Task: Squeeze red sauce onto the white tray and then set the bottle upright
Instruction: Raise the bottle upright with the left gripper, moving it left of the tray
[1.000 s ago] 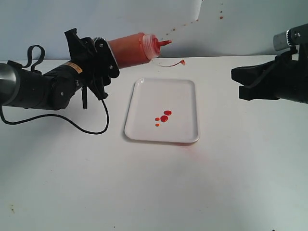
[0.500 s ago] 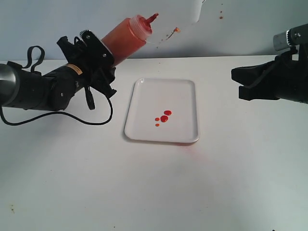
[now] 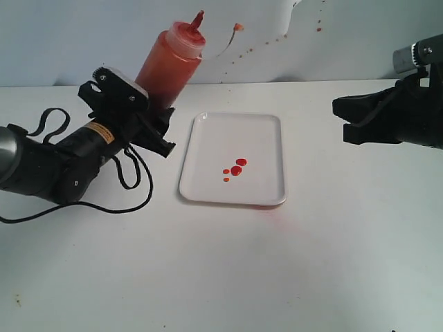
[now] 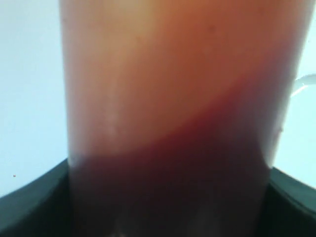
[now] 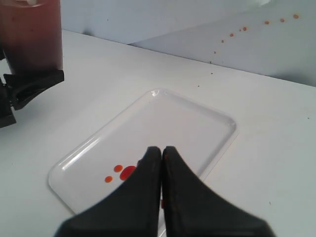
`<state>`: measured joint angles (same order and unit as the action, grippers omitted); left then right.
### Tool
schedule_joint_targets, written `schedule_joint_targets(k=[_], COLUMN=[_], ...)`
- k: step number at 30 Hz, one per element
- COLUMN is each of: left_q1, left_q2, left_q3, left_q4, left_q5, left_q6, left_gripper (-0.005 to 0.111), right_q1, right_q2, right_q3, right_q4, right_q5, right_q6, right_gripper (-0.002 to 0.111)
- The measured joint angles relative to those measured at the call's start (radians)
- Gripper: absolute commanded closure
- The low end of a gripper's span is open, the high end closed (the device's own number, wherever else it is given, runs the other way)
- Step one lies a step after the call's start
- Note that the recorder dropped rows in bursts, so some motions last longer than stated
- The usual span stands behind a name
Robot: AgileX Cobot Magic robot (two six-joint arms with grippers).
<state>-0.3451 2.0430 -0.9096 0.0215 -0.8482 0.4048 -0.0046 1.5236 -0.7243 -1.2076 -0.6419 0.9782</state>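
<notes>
Though aslant, bottle (image 3: 166, 66) between left fingers (image 3: 159, 137)

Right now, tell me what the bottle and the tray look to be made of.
The bottle is probably soft translucent plastic with a dull finish: the red-brown sauce shows hazily through its wall. The tray looks like rigid white plastic, smooth and slightly glossy: its low rim catches light and the drops sit beaded on it.
</notes>
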Motion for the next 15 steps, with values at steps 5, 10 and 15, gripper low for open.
schedule_joint_targets(k=[5,10,15], left_q1=[0.025,0.134,0.25], left_q2=[0.0,0.0,0.0], left_q3=[0.078,0.165,0.248], left_q4=[0.063,0.252,0.47], left_q5=[-0.155,-0.301,-0.305], left_q6=[-0.141,-0.351,-0.47], left_gripper=[0.107,0.107,0.107], right_q1=[0.0,0.0,0.0], right_q2=[0.0,0.008,0.128], right_q3=[0.0,0.0,0.0], right_q4=[-0.004,-0.008,-0.092], right_q5=[0.0,0.0,-0.112], right_q6=[0.0,0.0,0.025], right_gripper=[0.108,0.108,0.108])
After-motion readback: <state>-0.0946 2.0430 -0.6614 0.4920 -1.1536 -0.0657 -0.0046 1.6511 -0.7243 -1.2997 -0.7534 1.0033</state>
